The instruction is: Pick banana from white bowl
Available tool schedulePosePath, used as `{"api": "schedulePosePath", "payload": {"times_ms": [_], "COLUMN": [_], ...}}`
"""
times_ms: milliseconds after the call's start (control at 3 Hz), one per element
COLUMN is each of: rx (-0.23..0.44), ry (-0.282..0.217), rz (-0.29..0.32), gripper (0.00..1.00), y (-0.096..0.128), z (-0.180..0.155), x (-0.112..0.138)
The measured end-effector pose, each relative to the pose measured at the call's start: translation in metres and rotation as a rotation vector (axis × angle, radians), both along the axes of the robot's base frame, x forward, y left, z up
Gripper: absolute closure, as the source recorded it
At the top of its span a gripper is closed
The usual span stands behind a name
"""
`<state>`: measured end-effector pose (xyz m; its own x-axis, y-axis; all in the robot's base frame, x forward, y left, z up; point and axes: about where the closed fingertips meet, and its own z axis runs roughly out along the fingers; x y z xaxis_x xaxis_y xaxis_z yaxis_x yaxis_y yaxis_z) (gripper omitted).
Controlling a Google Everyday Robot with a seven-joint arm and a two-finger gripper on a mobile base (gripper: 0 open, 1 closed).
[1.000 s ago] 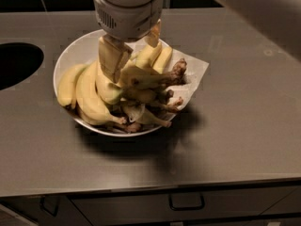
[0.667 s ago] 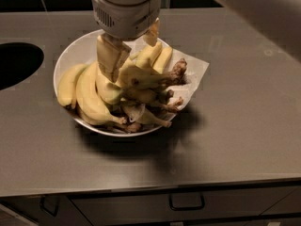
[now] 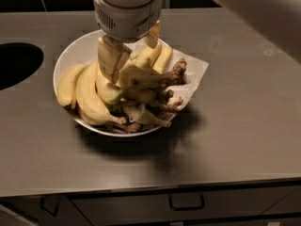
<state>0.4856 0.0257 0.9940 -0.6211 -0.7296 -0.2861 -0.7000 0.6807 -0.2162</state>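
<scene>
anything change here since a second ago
Nothing visibly changed. The gripper is low over the white bowl, down among the bananas, where it was. The banana with the dark knobby stem, the other bananas and the paper under them lie as before.

No readable text, labels, brands or numbers anywhere. The claw (image 3: 133, 49) hangs low over the white bowl (image 3: 75, 51) on the bench (image 3: 244, 126).
</scene>
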Motion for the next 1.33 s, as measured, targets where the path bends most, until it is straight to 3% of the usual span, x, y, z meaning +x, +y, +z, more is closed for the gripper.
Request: {"api": "schedulePosePath", "payload": {"times_ms": [667, 1333], "rx": [0.013, 0.023], "ry": [0.019, 0.067], "rz": [-0.002, 0.035], "gripper": [0.36, 0.38], "y": [-0.0007, 0.0050], "z": [-0.0052, -0.0122], "x": [0.0002, 0.0042]}}
